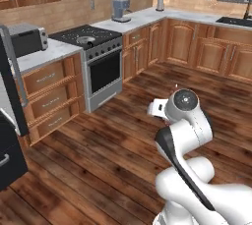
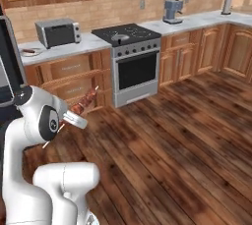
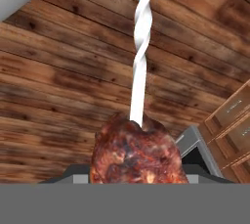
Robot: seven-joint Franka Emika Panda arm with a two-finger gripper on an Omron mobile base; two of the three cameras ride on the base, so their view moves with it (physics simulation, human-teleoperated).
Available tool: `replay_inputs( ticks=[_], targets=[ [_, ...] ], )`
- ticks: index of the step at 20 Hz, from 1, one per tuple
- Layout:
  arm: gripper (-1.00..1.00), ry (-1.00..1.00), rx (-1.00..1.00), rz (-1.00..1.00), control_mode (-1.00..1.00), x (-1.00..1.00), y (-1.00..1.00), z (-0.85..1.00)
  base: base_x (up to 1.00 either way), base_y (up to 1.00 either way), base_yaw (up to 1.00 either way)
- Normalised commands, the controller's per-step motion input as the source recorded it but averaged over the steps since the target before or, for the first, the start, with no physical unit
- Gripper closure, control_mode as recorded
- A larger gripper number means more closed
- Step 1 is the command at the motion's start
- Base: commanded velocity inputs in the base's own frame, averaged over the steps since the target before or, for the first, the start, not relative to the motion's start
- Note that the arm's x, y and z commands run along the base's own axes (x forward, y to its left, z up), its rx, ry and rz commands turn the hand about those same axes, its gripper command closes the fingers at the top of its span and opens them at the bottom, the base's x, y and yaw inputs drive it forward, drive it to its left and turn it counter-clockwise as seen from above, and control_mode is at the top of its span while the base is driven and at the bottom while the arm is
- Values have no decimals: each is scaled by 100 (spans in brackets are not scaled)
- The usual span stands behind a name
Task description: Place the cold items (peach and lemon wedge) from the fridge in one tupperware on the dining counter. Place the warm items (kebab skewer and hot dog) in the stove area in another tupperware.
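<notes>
Claw (image 3: 139, 181) grips kebab skewer (image 2: 82, 103) above open wood floor (image 2: 187, 135).

kebab skewer (image 3: 138, 155): browned, charred chunks of meat on a pale twisted stick
state: off the counter, carried at the arm's hand above the wooden floor
pose: tilted in the right base view (image 2: 81, 104), its thin tip pointing up and to the right
place: near left of that view, near the stove-side drawers
</notes>
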Motion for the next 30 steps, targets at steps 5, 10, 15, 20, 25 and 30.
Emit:
replay_inputs(
  ticks=[5, 10, 15, 20, 25, 30],
  targets=[
    [100, 0, 0, 0, 100, 0, 0, 0, -100, -20, 0],
    [100, 0, 0, 0, 100, 0, 0, 0, -100, -23, 0],
    [100, 0, 0, 0, 100, 0, 0, 0, -100, -23, 0],
    [100, 0, 0, 0, 100, 0, 0, 0, -91, -57, 0],
    [100, 0, 0, 0, 100, 0, 0, 0, -63, -100, 0],
    [100, 0, 0, 0, 100, 0, 0, 0, -100, -100, 0]
  ],
)
